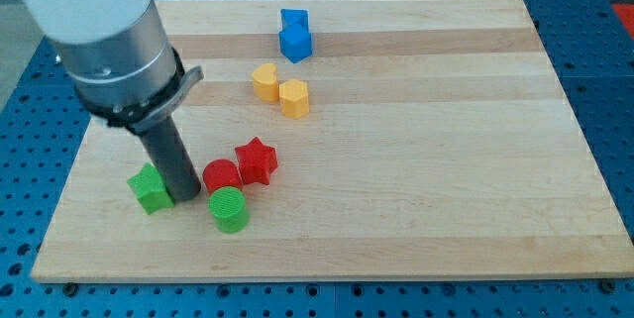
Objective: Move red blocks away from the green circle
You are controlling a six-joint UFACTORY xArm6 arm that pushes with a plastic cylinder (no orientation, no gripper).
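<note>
- My tip (185, 196) is down on the bench (426, 199), wedged between the green block (150, 189) on its left and the red cylinder (221, 175) on its right; a bare rod, holding nothing.
- Red cylinder touches the green circle (229, 209) just nearer; red star (257, 160) sits beside the cylinder, right and farther.

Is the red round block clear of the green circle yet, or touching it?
Touching, apparently: the red round block sits directly above the green circle with no visible gap. My tip stands just left.

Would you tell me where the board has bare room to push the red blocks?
The board's right half is bare. So is the strip below the yellow blocks. It is crowded bottom left: my tip, green star, red cylinder, red star, green circle.
</note>
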